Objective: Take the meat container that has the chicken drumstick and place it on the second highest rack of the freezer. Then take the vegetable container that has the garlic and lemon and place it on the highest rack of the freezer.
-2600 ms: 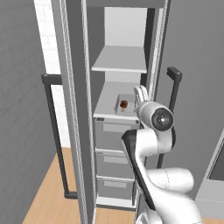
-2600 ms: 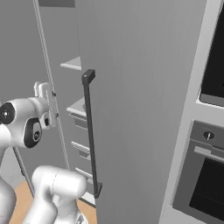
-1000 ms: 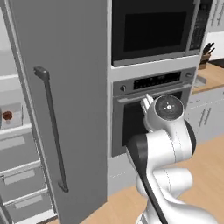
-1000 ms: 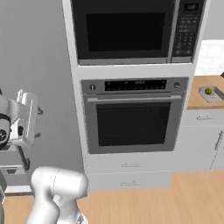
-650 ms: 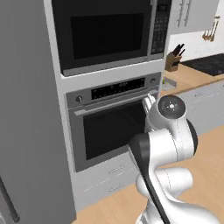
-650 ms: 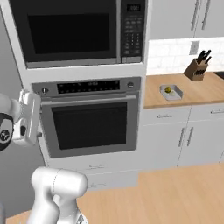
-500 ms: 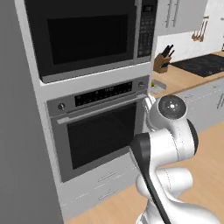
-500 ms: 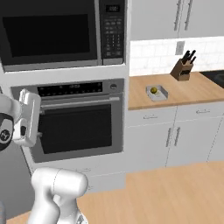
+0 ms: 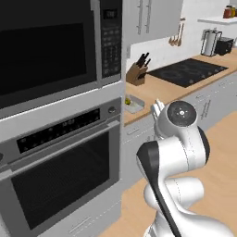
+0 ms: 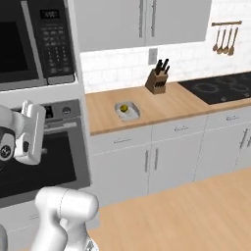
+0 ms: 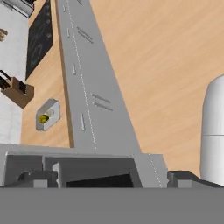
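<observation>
Well ahead of the released claw (image 11: 105, 177) — vegetable container (image 10: 127, 111) with lemon (image 10: 124, 108) on counter (image 10: 162, 109); arm folded upright.

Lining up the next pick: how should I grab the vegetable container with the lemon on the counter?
Grip the vegetable container by a raised long-side rim, coming from above: it is a shallow tray lying flat on the wooden counter, with the lemon near one end. The open hand could straddle one wall.

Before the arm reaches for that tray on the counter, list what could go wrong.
1. The vegetable container sits near the knife block; a wide swing could knock it.
2. The lemon lies loose in the shallow tray and may roll out if tilted.
3. The open claw is close to the oven front and could strike it.
</observation>
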### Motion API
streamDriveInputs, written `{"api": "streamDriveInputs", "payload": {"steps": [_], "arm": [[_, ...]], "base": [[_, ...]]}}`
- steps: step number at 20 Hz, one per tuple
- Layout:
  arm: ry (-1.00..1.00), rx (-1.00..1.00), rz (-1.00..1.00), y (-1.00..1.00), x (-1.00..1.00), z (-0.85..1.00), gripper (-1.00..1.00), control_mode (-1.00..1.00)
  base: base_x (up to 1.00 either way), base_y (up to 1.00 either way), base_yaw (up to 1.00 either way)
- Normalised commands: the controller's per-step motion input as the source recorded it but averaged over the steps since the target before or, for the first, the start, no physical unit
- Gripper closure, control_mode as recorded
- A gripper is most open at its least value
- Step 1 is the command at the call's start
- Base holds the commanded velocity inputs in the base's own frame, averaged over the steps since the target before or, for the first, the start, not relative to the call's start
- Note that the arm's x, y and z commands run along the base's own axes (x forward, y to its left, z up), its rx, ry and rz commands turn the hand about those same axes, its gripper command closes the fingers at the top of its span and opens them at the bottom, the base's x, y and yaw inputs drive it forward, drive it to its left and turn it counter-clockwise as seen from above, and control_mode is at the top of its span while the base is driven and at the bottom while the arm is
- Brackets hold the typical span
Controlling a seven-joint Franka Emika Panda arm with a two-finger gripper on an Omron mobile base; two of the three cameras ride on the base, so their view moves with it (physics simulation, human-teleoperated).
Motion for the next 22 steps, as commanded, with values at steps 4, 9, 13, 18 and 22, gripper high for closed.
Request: {"api": "streamDriveInputs", "payload": {"steps": [4,9,13,18,22], "arm": [[0.0,0.0,0.0,0.0,0.0,0.0,-1.0,1.0],[0.0,0.0,0.0,0.0,0.0,0.0,-1.0,1.0],[0.0,0.0,0.0,0.0,0.0,0.0,-1.0,1.0],[0.0,0.0,0.0,0.0,0.0,0.0,-1.0,1.0],[0.0,0.0,0.0,0.0,0.0,0.0,-1.0,1.0]], "base": [[0.72,-0.47,-0.29],[0.89,-0.45,-0.05],[1.0,-0.15,0.09],[0.78,0.0,0.31],[0.63,-0.37,0.46]]}}
